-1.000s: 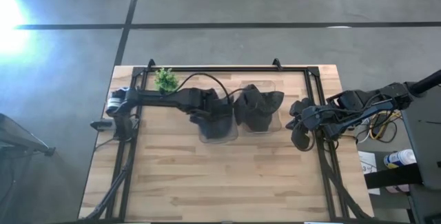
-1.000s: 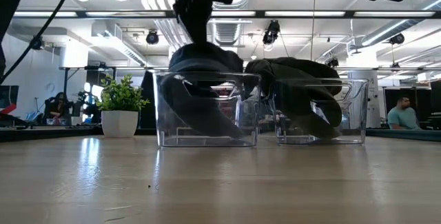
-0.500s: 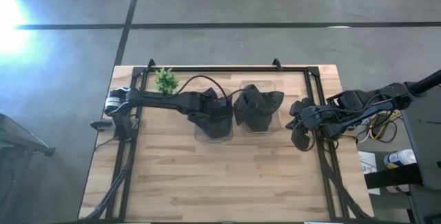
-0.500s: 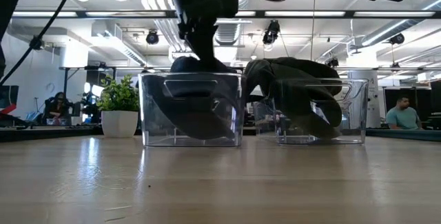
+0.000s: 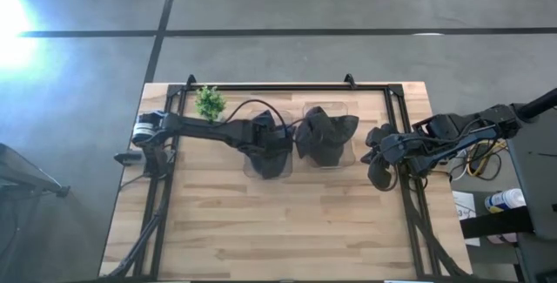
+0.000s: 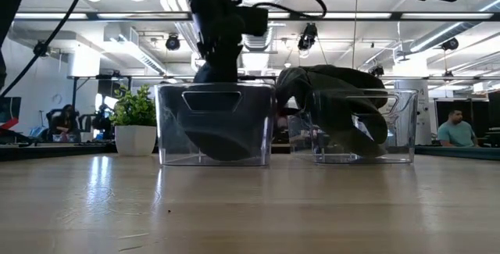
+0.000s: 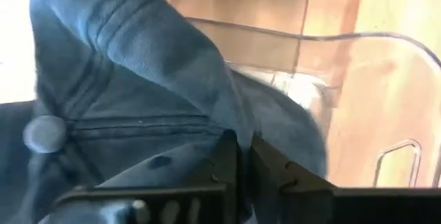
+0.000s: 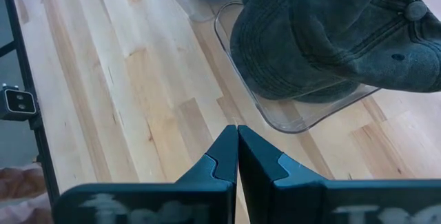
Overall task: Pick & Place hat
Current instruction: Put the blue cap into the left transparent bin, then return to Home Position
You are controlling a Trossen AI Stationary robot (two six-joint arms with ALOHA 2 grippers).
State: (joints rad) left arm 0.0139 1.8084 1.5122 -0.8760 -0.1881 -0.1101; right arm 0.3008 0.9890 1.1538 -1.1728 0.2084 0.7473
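A dark cap (image 5: 277, 163) sits low inside the left of two clear bins (image 6: 168, 129); in the left wrist view its crown button (image 7: 45, 133) shows. My left gripper (image 5: 268, 144) reaches down into that bin (image 6: 221, 66) and is shut on the cap. A second dark cap (image 5: 326, 135) fills the right clear bin (image 8: 275, 117), its crown bulging above the rim (image 6: 336, 90). My right gripper (image 5: 379, 157) waits shut near the table's right edge, above bare wood (image 8: 238, 145). My left gripper (image 7: 242, 156) pinches a fold of the cap's dark cloth (image 7: 207, 124) between its two fingers, coming from above and pointing down into the bin. The cap hangs below the fingers, with its lower part (image 6: 223, 141) down at the bin's floor.
A small potted plant (image 5: 209, 102) stands at the far left of the table (image 6: 137, 121). The two bins stand side by side in the table's far half. Bare wood stretches across the near half (image 5: 278, 231). A person sits in the room beyond (image 6: 453, 129).
My left gripper has moved down into the left bin, still shut on the cap. The cap, which bulged above the rim, now sits lower inside. The bin has slid a little toward the table's left.
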